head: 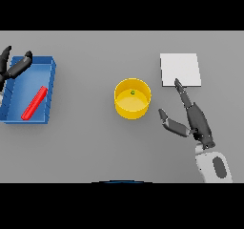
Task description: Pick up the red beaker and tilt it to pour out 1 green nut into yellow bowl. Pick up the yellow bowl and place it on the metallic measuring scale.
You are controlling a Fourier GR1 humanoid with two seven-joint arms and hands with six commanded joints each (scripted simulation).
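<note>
A yellow bowl (132, 98) stands at the table's middle with a small green nut (133, 92) inside it. The red beaker (35, 103) lies on its side in a blue bin (51, 89) at the left. My left hand (14, 67) hovers over the bin's far left corner, fingers relaxed and holding nothing. My right hand (190, 116) is open to the right of the bowl, apart from it, thumb pointing toward the bowl and fingers reaching the near edge of the pale square measuring scale (180, 69).
The scale lies flat at the far right. The blue bin has raised walls and takes up the left edge of the table.
</note>
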